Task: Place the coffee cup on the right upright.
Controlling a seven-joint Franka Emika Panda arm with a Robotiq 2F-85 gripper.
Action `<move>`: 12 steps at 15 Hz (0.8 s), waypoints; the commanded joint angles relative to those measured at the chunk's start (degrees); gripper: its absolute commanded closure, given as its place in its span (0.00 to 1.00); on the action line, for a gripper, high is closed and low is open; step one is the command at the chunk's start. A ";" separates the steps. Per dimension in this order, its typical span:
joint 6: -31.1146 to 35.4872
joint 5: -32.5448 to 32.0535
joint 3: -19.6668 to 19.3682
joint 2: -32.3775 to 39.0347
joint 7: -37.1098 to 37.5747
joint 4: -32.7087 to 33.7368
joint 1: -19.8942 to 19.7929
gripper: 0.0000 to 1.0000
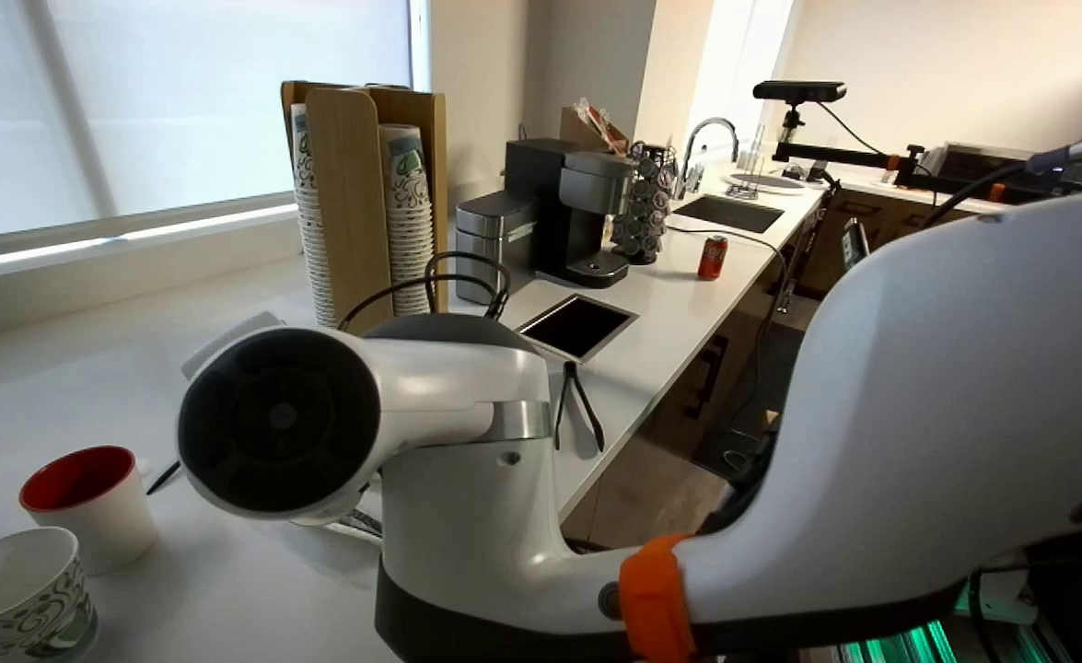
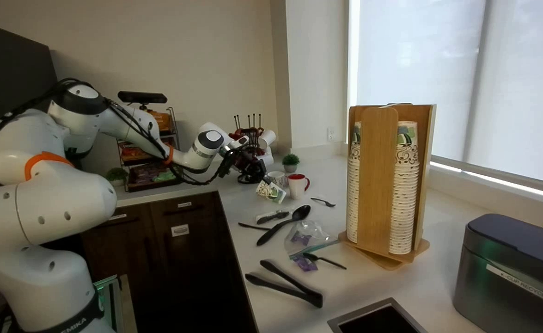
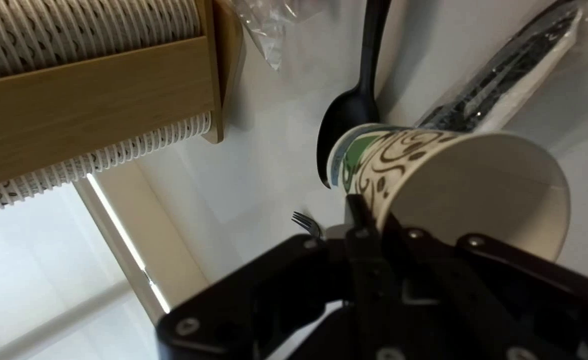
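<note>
The coffee cup, a white paper cup with green and blue patches and brown scroll print [image 3: 389, 155], is in my gripper [image 3: 375, 212]. One finger lies outside its wall and one inside its mouth, pinching the rim. In an exterior view the cup [image 2: 271, 191] is tilted on its side below the gripper [image 2: 265, 179], mouth to the left, close over the counter; I cannot tell if it touches. The arm hides it in the other exterior picture. A similar paper cup stands upright [image 1: 25, 599] beside the mug; it also shows behind the held cup [image 2: 277, 177].
A white mug with red inside [image 2: 297, 186] stands right beside the held cup. A black spoon [image 2: 284, 225], wrapped cutlery [image 2: 272, 216], a fork [image 2: 323, 202], a plastic bag [image 2: 310, 236] and tongs [image 2: 285, 286] lie on the counter. A wooden holder [image 2: 378, 180] bears cup stacks.
</note>
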 commanded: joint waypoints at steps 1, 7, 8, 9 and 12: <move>-5.51 -0.47 0.67 4.37 -4.96 1.57 -1.30 0.99; -12.07 -0.51 1.01 7.73 -10.02 3.79 -2.58 0.99; -13.11 -0.47 1.14 8.26 -10.91 4.12 -2.82 0.99; -14.11 -0.43 1.32 8.69 -11.81 4.56 -3.19 0.99; -17.36 -0.32 1.60 9.63 -13.92 5.89 -4.14 0.99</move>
